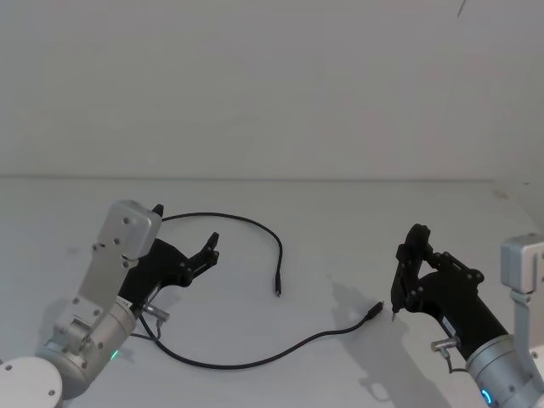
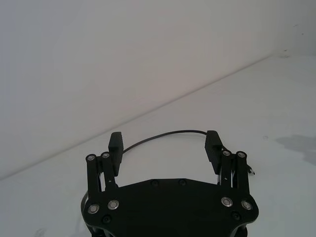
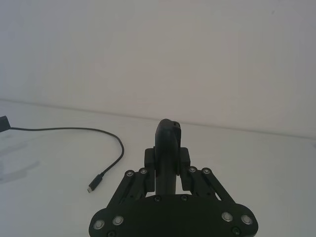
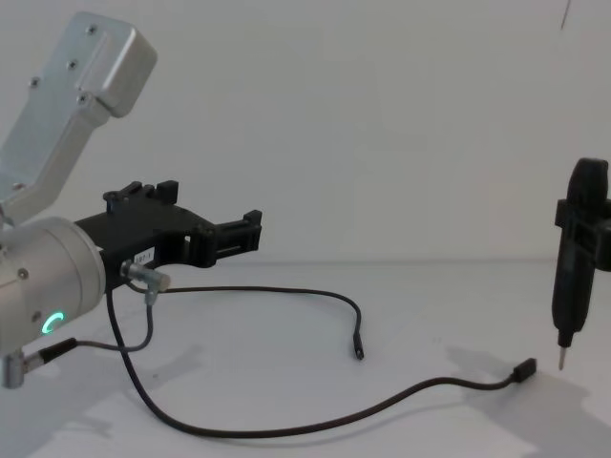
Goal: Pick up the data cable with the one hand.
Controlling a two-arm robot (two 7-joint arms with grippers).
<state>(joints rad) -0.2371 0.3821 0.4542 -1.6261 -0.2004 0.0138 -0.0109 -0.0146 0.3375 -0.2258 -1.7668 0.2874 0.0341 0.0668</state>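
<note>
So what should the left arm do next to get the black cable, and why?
Probably lower the left end effector onto the data cable ahead. Its fingers are open and empty above the table, and the left wrist view frames the cable between them. The right end effector is shut on a stick tool.

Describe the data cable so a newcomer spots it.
On the white table, between the open left gripper and the right gripper, lies a long thin black flexible cable, plugs at both ends. Unlike the rigid pale-tipped black stick the right gripper holds, it curves loosely.
</note>
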